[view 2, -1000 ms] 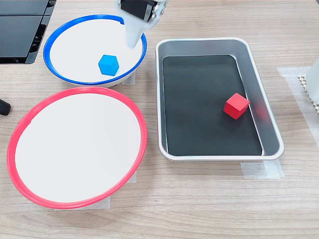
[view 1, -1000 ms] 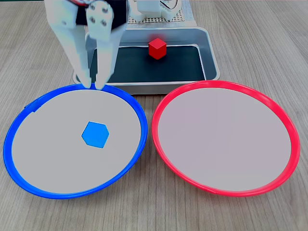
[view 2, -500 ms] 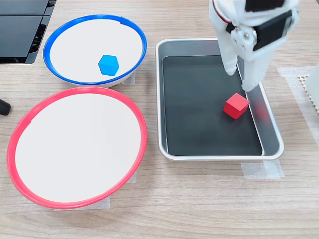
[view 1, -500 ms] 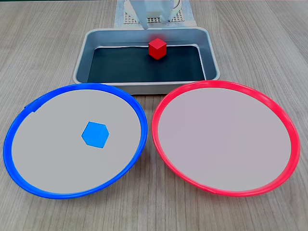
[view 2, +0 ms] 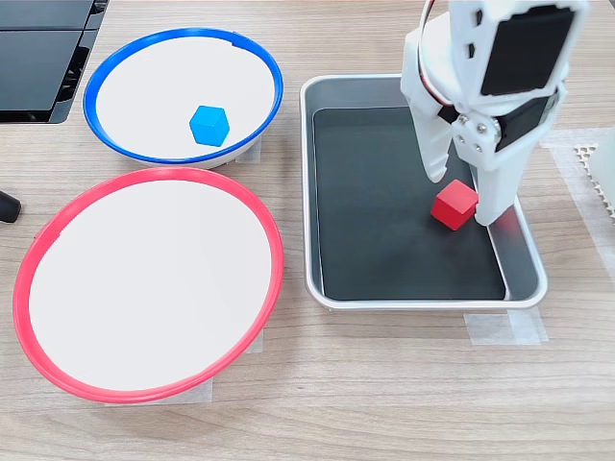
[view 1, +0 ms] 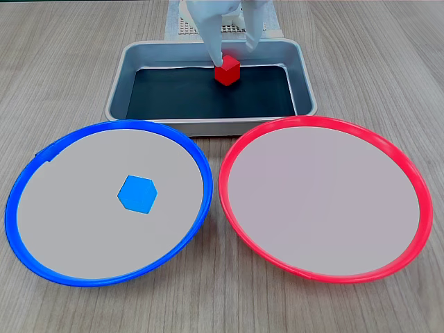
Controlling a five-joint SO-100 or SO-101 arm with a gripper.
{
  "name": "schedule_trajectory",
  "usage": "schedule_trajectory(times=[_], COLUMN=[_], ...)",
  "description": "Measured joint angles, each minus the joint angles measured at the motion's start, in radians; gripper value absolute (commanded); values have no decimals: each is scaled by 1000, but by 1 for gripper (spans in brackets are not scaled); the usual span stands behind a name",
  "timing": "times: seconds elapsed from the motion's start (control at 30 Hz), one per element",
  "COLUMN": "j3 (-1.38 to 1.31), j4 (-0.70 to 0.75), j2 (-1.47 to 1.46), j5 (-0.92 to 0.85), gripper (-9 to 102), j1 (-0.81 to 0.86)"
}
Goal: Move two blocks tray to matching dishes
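Note:
The red block (view 1: 227, 70) (view 2: 455, 205) lies on the dark bottom of the grey tray (view 1: 118, 90) (view 2: 413, 300), near its far wall in a fixed view. My white gripper (view 1: 231, 54) (view 2: 464, 195) is open and lowered into the tray, one finger on each side of the red block, not closed on it. The blue block (view 1: 137, 193) (view 2: 209, 125) rests inside the blue-rimmed dish (view 1: 104, 127) (view 2: 183, 34). The red-rimmed dish (view 1: 326, 119) (view 2: 144, 175) holds nothing.
A black device (view 2: 38, 58) sits at the table's top left corner in a fixed view. A white mesh mat (view 1: 182, 28) lies behind the tray by the arm's base. Both dishes crowd close to the tray. Bare wood lies in front of the dishes.
The gripper left the blue dish's edge, swung over to the tray and came down around the red block. The blue block stayed in the blue dish.

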Motion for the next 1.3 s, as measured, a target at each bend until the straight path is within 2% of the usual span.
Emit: schedule_trajectory(times=[0.23, 0.37, 0.43, 0.6, 0.73, 0.77, 0.8, 0.83, 0.9, 1.0, 1.1, 1.13, 1.3], j3=[129, 166, 170, 150, -44, -179, -219, -371, -482, -707, -788, -805, -808], j4=[-124, -201, -206, -204, -135, -147, -140, -178, -178, -288, -331, -390, -474], j2=[18, 20, 20, 20, -8, -55, -74, -156, -238, -446, -557, -597, -629], j5=[-98, -112, -110, -51, 155, 333, 393, 540, 669, 897, 934, 953, 951], gripper=[18, 6, 0, 0, 0, 0, 0, 0, 0, 1, 9, 12, 26], j1=[92, 97, 95, 72, -9, -74, -83, -94, -106, -121, -110, -118, -112])
